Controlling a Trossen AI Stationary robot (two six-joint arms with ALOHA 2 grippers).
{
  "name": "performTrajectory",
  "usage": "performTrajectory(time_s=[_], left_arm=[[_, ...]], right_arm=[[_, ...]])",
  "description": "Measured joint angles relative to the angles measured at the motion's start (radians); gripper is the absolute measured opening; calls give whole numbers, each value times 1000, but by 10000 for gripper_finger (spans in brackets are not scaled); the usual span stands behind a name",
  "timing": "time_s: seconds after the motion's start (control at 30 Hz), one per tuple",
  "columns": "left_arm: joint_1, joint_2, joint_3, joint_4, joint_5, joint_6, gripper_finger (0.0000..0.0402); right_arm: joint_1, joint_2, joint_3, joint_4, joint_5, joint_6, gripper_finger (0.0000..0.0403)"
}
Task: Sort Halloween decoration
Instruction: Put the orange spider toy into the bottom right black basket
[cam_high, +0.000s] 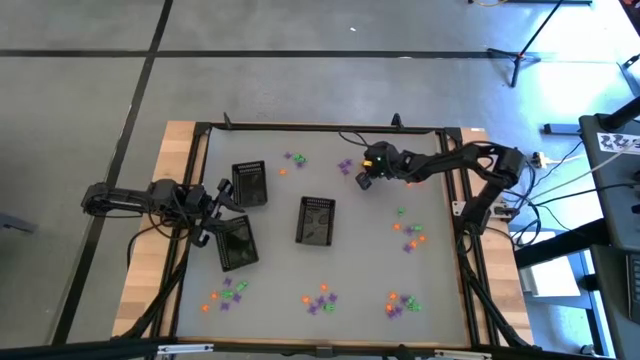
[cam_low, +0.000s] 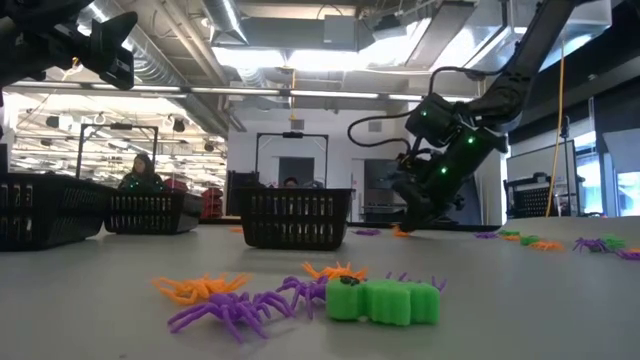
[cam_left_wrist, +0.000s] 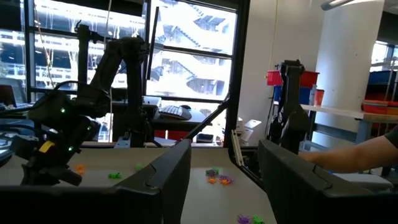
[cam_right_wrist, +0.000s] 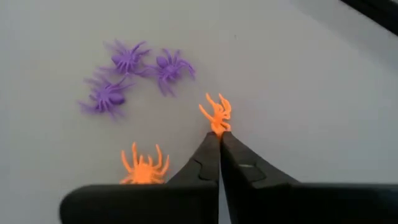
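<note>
The Halloween decoration is many tiny orange, purple and green trinkets scattered in clusters over the grey table. In the right wrist view, my right gripper (cam_right_wrist: 219, 135) is shut on an orange spider (cam_right_wrist: 216, 113). A second orange spider (cam_right_wrist: 144, 168) and three purple spiders (cam_right_wrist: 127, 74) lie close by on the table. In the high view this gripper (cam_high: 363, 181) is at the far middle of the table. My left gripper (cam_high: 215, 200) waits open at the left edge, near two black trays, holding nothing. My right gripper pinches the orange spider by its near end (cam_right_wrist: 217, 128), right at the free ends of its two fingers. The fingers slant down from the table's right side. The spider's legs stick out beyond the fingertips, low over the table (cam_low: 402, 232); whether it is lifted clear I cannot tell.
Three black trays stand on the table: two at the left (cam_high: 250, 184) (cam_high: 236, 243) and one in the middle (cam_high: 316, 220). More trinket clusters lie along the near edge (cam_high: 320, 298) and at the right (cam_high: 408, 232). A person's arm (cam_left_wrist: 354, 158) shows beyond the table.
</note>
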Motion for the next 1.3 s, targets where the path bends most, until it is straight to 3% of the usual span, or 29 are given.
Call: performTrajectory(time_s=[0.13,0.3,0.5,0.57,0.73,0.93,1.13,1.3], left_arm=[[0,0,0,0,0,0,179],[0,0,0,0,0,0,179],[0,0,0,0,0,0,179],[0,0,0,0,0,0,179],[0,0,0,0,0,0,179],[0,0,0,0,0,0,179],[0,0,0,0,-1,0,179],[0,0,0,0,-1,0,179]], right_arm=[[0,-55,1,9,-17,0,1],[23,-120,1,45,-124,27,1],[161,-141,2,226,-415,32,1],[229,-142,3,270,-438,32,1],[380,-142,3,303,-380,32,1],[502,-141,3,308,-204,51,1],[533,-141,3,309,-147,59,7],[532,-140,3,309,-148,55,52]])
